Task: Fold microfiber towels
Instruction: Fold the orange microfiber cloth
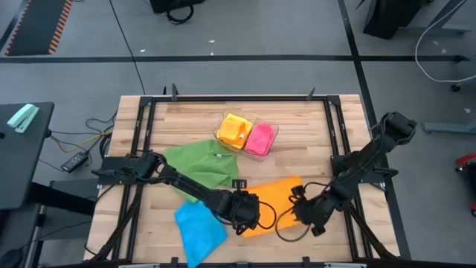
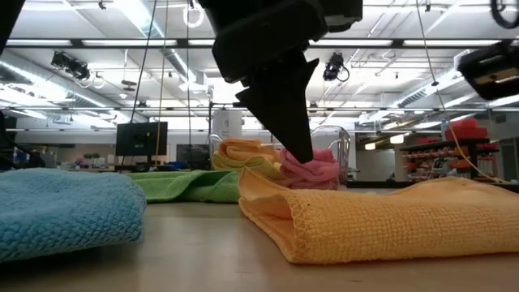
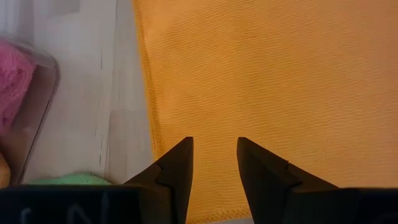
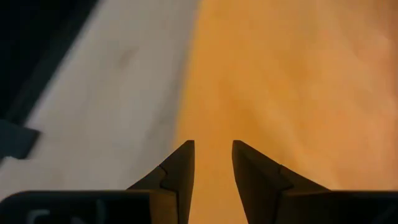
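So the orange towel (image 1: 277, 199) lies near the front edge of the table (image 1: 312, 126), already doubled over with a puffy fold along its left side, and we've got both arms over it. Our left end effector (image 3: 214, 155) hangs just above that folded edge with the fingers slightly apart and nothing between them; the right end effector (image 4: 212, 155) is over the opposite edge, same story, a narrow gap and no cloth pinched. Biggest risk, we reckon: pinching only the top layer, so the fold peels open or skews when lifted. The blue towel (image 1: 199, 225) and green towel (image 1: 199, 164) sit close by and could get dragged along too.
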Robot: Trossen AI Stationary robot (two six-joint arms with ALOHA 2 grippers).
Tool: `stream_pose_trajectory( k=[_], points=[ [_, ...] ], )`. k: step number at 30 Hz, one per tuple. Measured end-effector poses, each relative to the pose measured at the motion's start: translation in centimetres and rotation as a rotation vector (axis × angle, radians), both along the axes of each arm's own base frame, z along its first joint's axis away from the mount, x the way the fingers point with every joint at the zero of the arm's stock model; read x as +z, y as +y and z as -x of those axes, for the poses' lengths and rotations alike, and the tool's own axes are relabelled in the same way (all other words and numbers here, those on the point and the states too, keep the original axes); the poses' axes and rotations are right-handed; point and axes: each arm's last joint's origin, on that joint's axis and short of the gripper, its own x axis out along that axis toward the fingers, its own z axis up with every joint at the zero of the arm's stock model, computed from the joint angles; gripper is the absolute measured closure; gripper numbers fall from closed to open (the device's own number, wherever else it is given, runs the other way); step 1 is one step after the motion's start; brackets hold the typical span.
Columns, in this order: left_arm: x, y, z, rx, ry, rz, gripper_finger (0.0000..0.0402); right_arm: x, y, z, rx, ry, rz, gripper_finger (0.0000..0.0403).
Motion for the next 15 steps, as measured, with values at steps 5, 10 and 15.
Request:
stream_pose_trajectory(
  k=[5, 10, 15],
  points=[
    [0.0, 0.0, 0.0, -0.006, 0.005, -0.005, 0.0265, -1.6, 0.6, 1.3, 0.073, -0.075, -0.056, 0.0285],
    [0.0, 0.0, 0.0, -0.002, 0.004, -0.002, 0.0265, -3.4, -0.1, 2.7, 0.033, -0.012, -0.058, 0.0285],
    [0.0, -0.1, 0.1, -0.003, 0.004, -0.002, 0.0273, -4.9, -1.5, 4.3, -0.075, 0.182, 0.022, 0.0286]
  ],
)
